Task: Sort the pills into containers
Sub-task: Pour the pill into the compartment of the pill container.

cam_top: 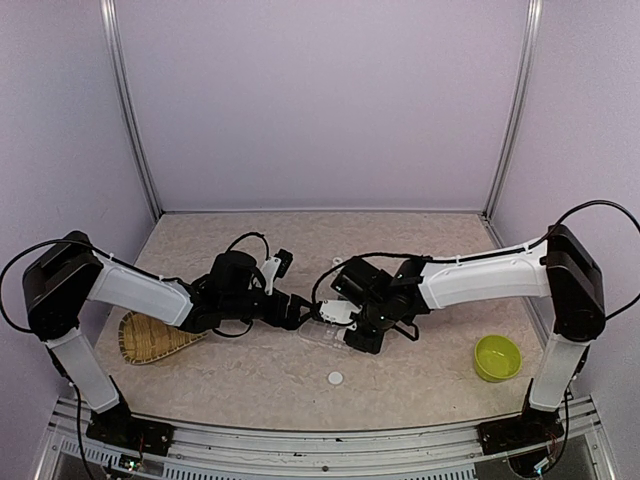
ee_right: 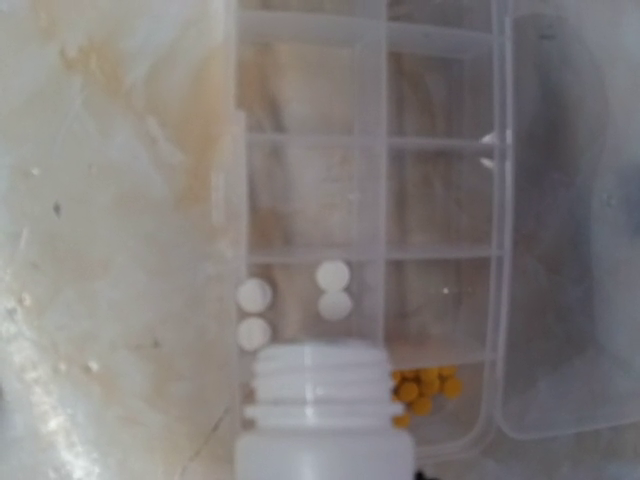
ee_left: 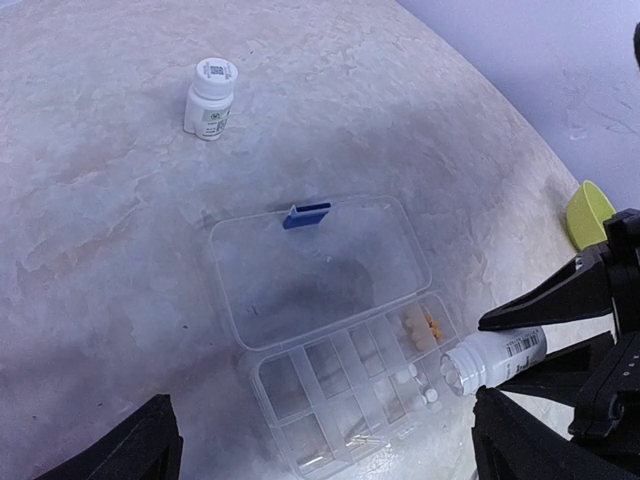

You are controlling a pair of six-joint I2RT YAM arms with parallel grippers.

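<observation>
Fingers (ee_left: 130, 450) of the left gripper (cam_top: 297, 312) spread wide, only their tips in frame, over the clear box (ee_left: 262, 372), its lid (ee_left: 320, 265) laid flat. Orange pills (ee_left: 432, 325) crowd one end compartment, white tablets (ee_left: 420, 385) in neighbouring ones. Right gripper (cam_top: 352, 322), partly cut off, clamps a tilted, uncapped white bottle (ee_left: 495, 358).
</observation>
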